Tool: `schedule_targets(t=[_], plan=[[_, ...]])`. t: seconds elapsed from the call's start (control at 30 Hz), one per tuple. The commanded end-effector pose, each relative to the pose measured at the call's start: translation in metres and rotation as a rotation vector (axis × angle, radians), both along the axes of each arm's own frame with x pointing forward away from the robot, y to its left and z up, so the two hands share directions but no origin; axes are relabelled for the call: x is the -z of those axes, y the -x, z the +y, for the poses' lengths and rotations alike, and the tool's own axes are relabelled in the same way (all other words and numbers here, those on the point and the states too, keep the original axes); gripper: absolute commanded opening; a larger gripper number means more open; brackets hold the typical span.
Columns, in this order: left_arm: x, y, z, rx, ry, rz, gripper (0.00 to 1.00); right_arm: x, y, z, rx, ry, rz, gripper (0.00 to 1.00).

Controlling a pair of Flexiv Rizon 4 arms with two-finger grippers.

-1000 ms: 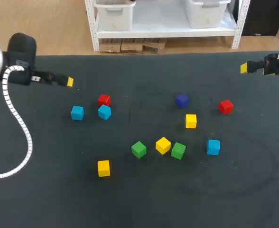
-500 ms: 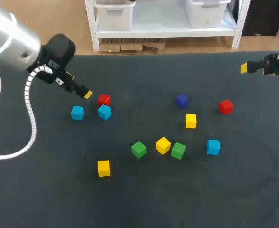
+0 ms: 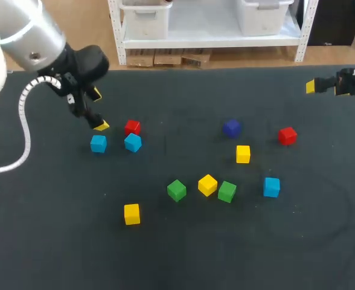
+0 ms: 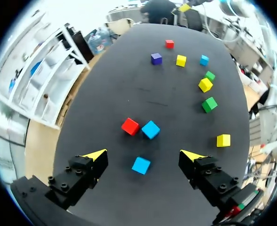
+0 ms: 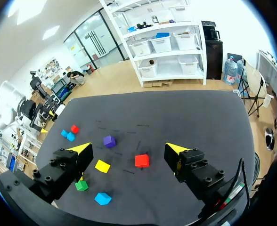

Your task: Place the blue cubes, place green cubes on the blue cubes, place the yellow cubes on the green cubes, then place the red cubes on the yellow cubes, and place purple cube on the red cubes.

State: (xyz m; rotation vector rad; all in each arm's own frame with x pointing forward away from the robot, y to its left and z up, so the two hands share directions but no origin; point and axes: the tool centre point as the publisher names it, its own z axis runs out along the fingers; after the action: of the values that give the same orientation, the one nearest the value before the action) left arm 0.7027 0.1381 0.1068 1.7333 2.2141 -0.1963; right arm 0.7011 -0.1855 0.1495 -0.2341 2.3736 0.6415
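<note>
On the dark desk (image 3: 183, 254) lie three light-blue cubes (image 3: 133, 142), three yellow cubes (image 3: 207, 185), two green cubes (image 3: 177, 190), two red cubes (image 3: 287, 136) and one purple cube (image 3: 230, 127), none stacked. The left pincer (image 4: 144, 154) is released over the leftmost blue cube. The right pincer (image 5: 129, 148) is released too, its arm cut off at the head view's edge.

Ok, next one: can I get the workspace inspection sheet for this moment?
Surface: dark table mat, bare around the cubes.
Job's things: three blue cubes, two green cubes, three yellow cubes, two red cubes, one purple cube; none stacked.
Clutter: nothing seen.
Grippers: left gripper open, empty, close to the leftmost blue cube; right gripper open, empty, near the table's far right edge.
Cables: white corrugated hose on the left arm, clear of the cubes.
Surroundings: nothing seen reaching over the table.
</note>
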Motion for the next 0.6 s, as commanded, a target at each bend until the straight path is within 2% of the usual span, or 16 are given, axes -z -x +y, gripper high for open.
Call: schedule_targets(t=[0.03,0.53,0.6], plan=[[-0.0011,-0.0079,-0.0009,0.02,-0.004,0.038,1.0,0.0,0.0003,0.0004,0.002,0.001,-0.001,1.0],[-0.0011,-0.0079,-0.0009,0.02,-0.004,0.038,1.0,0.0,0.0003,0.0004,0.002,0.001,-0.001,1.0],[-0.0012,-0.009,-0.0049,0.087,-0.086,0.041,1.0,0.0,0.0003,0.0004,0.002,0.001,-0.001,1.0]])
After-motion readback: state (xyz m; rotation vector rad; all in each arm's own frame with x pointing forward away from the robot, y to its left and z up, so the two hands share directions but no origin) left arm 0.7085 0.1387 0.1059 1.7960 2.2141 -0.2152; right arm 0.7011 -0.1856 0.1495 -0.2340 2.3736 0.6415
